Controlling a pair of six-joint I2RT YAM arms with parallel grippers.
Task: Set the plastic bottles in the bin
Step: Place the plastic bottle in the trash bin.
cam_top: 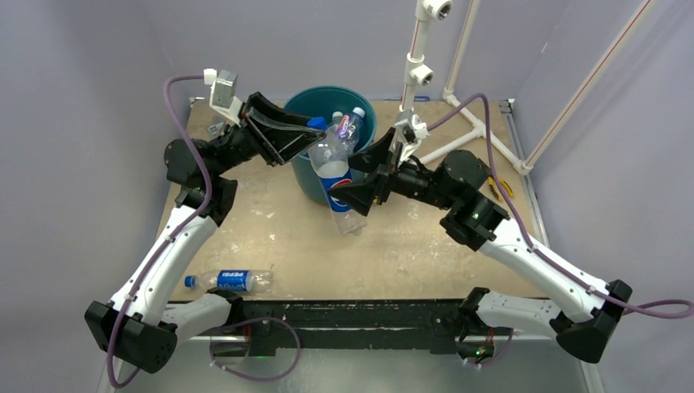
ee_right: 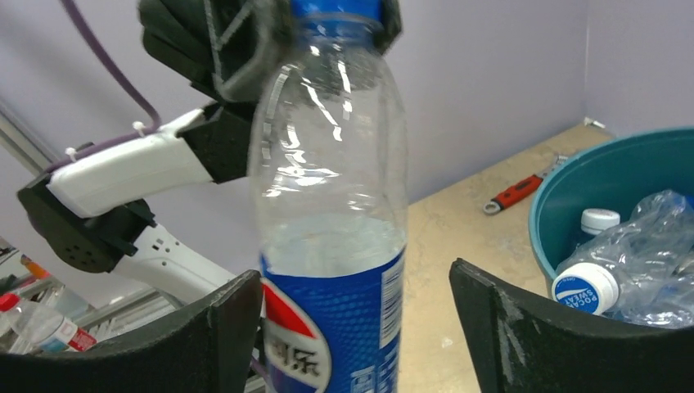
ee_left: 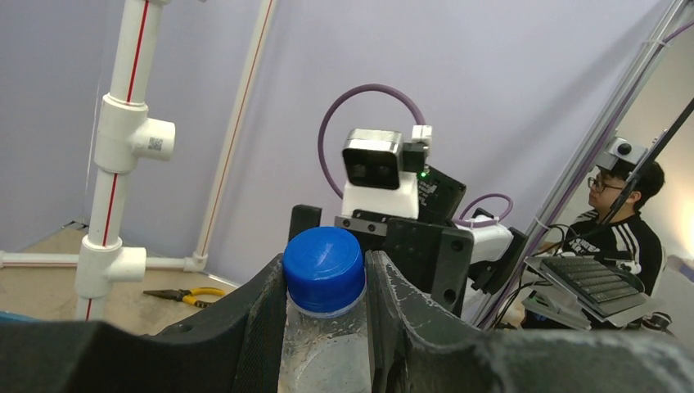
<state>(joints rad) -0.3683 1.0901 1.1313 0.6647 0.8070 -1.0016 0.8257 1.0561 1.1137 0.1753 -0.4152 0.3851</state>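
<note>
**Left end effector (cam_top: 315, 131) pinches blue-capped clear plastic bottle (cam_top: 334, 176) beside round teal plastic bin (cam_top: 304, 176)**

On the wrist view, the left end effector (ee_left: 326, 270) has both black fingers pressed against the neck, just under the blue cap, so this bottle (ee_left: 323, 344) is clamped at its top. It hangs roughly upright. A blue, red and white label wraps its lower half, and a little clear liquid sits just above the label.

From overhead, the right end effector (cam_top: 360, 176) sits at 3 o'clock of the bottle with its jaws spread wide. On its own camera, the right end effector (ee_right: 352, 278) straddles the labelled body (ee_right: 331, 246). The finger at 3 o'clock stands apart from the plastic. The finger at 9 o'clock is just beside it, and I cannot tell if it touches.

The bin stands at 12 o'clock of the tan worktop (cam_top: 409, 246). The held bottle is outside its rim, at the bin's 5 o'clock side.

Inside the bin (ee_right: 573, 180) lie a crumpled clear bottle with a white cap (ee_right: 585, 288) and another white-capped bottle (ee_right: 600, 219).

A second blue-labelled clear bottle (cam_top: 232, 281) lies on its side at 7 o'clock of the worktop, near the left arm.

A white pipe frame (cam_top: 421, 74) rises at 1 o'clock. A red-handled wrench (ee_right: 515, 194) rests on the worktop beyond the bin.
</note>
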